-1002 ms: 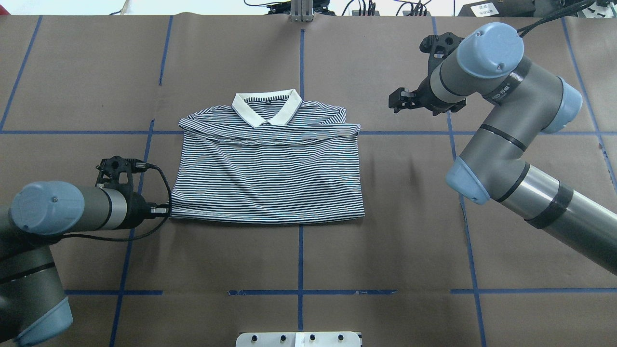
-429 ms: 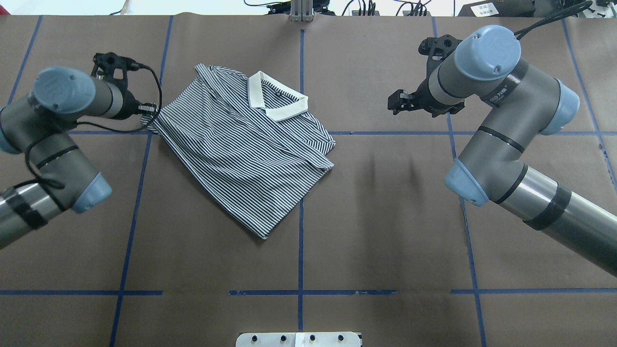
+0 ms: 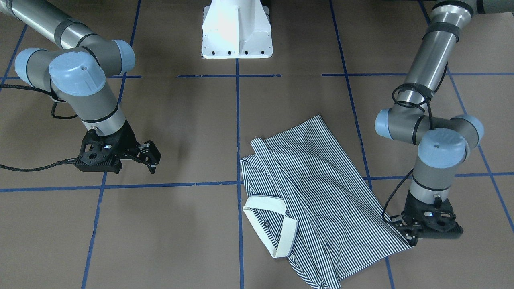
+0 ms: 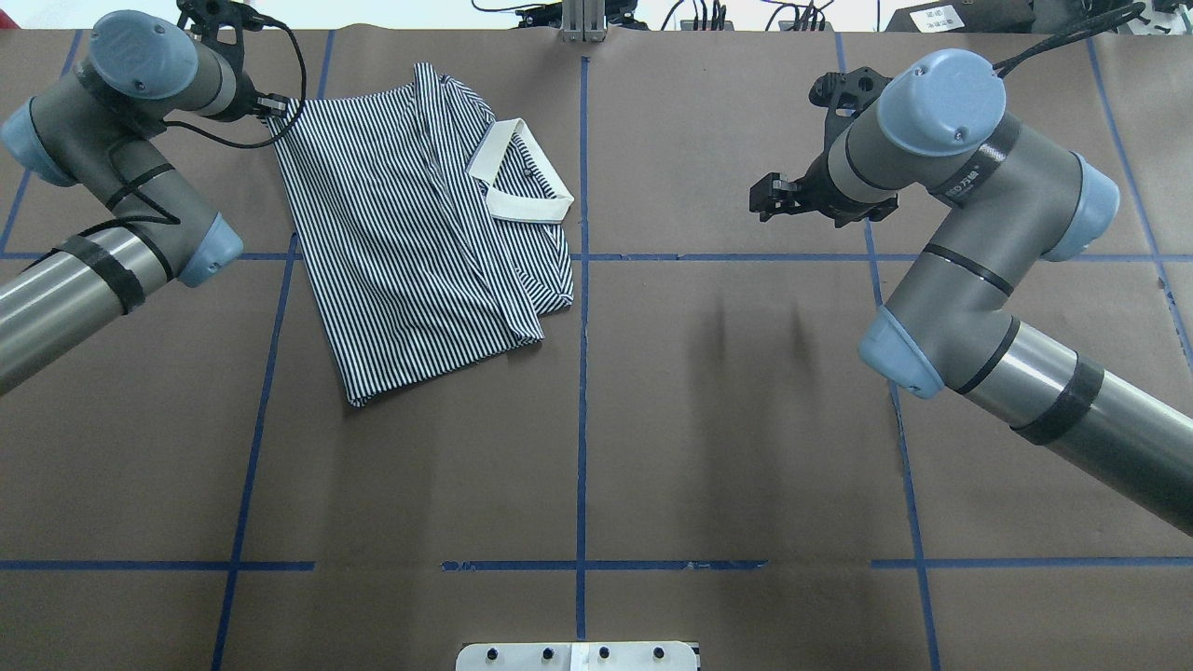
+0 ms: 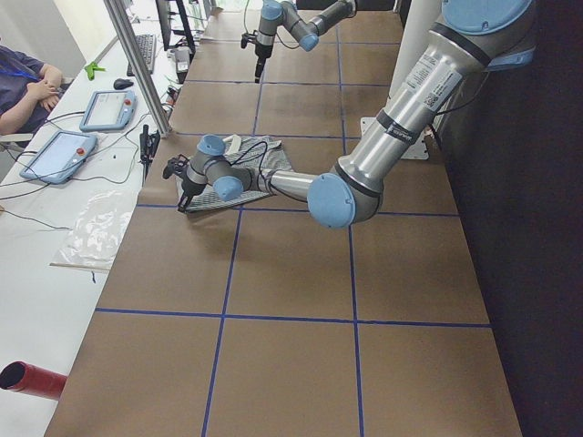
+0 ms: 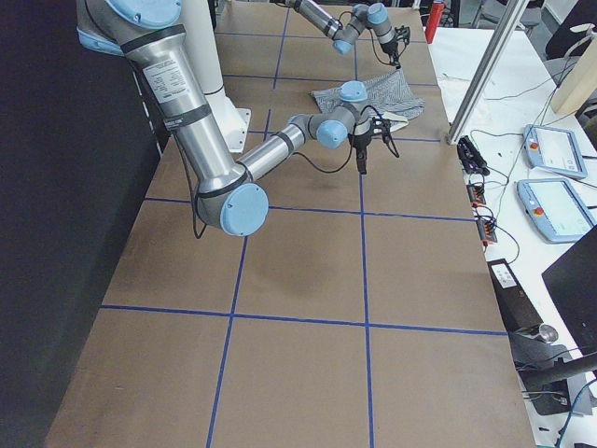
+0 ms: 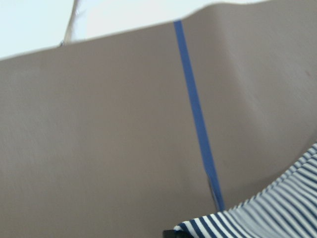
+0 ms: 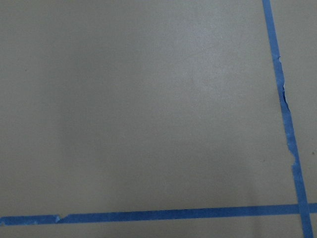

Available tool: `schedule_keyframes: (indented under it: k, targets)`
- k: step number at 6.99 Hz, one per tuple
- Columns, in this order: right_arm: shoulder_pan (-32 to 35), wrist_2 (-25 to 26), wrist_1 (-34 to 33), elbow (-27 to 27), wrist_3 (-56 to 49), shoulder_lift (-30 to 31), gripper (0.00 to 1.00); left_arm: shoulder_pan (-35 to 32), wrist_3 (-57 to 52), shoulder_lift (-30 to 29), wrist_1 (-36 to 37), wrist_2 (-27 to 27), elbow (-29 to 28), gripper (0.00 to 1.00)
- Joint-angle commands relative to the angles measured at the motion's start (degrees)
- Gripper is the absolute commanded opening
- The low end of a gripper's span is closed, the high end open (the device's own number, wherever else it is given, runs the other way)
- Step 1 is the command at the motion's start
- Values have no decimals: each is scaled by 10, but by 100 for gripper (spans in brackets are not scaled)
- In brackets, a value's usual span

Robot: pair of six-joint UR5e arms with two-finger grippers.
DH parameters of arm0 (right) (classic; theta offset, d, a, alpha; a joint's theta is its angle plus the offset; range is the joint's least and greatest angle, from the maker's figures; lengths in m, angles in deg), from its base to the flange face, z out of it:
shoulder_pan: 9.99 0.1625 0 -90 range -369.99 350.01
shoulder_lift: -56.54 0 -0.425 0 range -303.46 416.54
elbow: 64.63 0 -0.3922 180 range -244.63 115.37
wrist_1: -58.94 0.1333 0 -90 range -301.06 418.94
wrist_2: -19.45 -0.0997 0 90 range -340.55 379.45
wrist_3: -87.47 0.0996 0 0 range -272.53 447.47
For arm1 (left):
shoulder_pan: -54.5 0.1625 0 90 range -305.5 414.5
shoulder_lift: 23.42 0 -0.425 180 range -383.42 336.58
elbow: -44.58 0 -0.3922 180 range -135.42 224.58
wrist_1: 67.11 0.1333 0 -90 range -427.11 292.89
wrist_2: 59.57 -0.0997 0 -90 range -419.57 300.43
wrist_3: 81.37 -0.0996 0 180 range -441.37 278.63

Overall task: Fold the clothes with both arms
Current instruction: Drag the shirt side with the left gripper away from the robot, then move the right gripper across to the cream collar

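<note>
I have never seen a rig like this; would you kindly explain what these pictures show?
A robot's left arm and right arm work at a table covered in brown paper with blue tape lines. One camera looks over the robot's shoulders, one faces it, two watch from the table's ends, and one sits on each wrist. A folded striped polo shirt lies on the table. The left fingers pinch its corner; the right fingers hang open over bare paper, holding nothing.

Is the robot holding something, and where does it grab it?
The left gripper pinches one corner of the navy-and-white striped polo shirt. The right gripper holds nothing.
</note>
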Motion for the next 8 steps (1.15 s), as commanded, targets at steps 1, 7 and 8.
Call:
schedule_keyframes:
  k: [1,7,8]
  targets:
    - [-10,1,1,5,21,-8,100,-7,-92,-2,-20,-6,-25,99]
    - [-94,140,128,292,315,-265,72,-36,-144,42,-38,69,41,100]
    - [-105,160,154,384,325,-326,72,-36,-143,42,-38,69,41,100]
